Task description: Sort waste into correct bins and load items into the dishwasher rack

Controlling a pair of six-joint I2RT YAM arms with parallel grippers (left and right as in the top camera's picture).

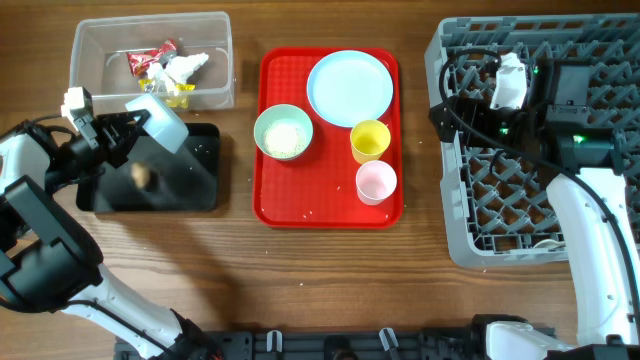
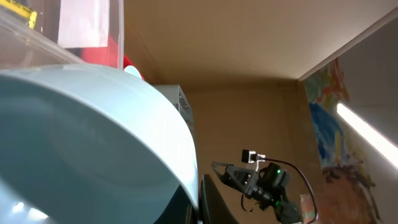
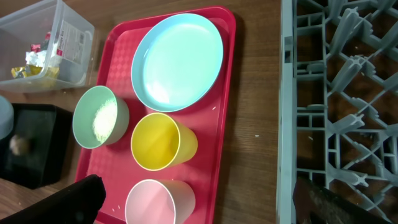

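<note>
One light-blue bowl [image 1: 163,125] hangs tilted over the black tray [image 1: 200,190], clamped at its rim by the left gripper [image 1: 135,126]. Light, stiff and likely slick plastic, it seems best held by that rim. The right gripper [image 3: 196,183], spread and empty, hovers above the rack [image 1: 480,230].

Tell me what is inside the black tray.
One small brown food bit lies in the black tray. The left gripper and its tilted light-blue bowl cover the tray's far part, so anything there is hidden.

Tub [image 1: 100,60] behind bin tray [image 1: 195,190], left; serving tray [image 1: 330,205] centre, holding plate [image 1: 350,87], bowl [image 1: 284,133], cups [image 1: 370,140]; rack [image 1: 500,200] right.
</note>
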